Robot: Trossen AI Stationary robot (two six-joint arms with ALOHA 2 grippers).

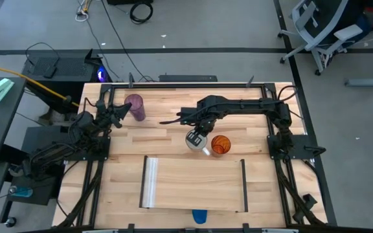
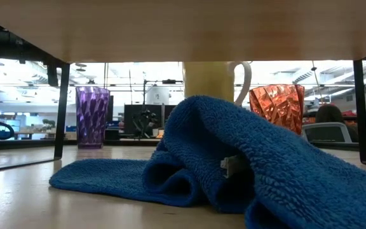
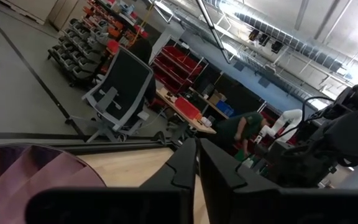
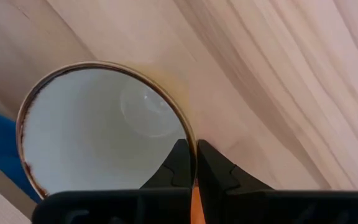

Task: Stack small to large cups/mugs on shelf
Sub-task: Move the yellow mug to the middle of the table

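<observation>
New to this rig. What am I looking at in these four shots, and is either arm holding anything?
It is a table robot with two dark arms. One camera looks down from above, one sits at table height behind a blue towel, and one rides each wrist. The right gripper is pinched shut on the rim of the white mug, beside the orange tumbler. The left gripper is shut, holding nothing, next to the purple tumbler. The pale shelf board carries no cups yet.

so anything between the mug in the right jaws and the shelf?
Nothing visible. The right gripper is shut on the rim of the white mug, held just behind the shelf, whose top is bare. The orange tumbler stands beside the mug, off that path.
</observation>
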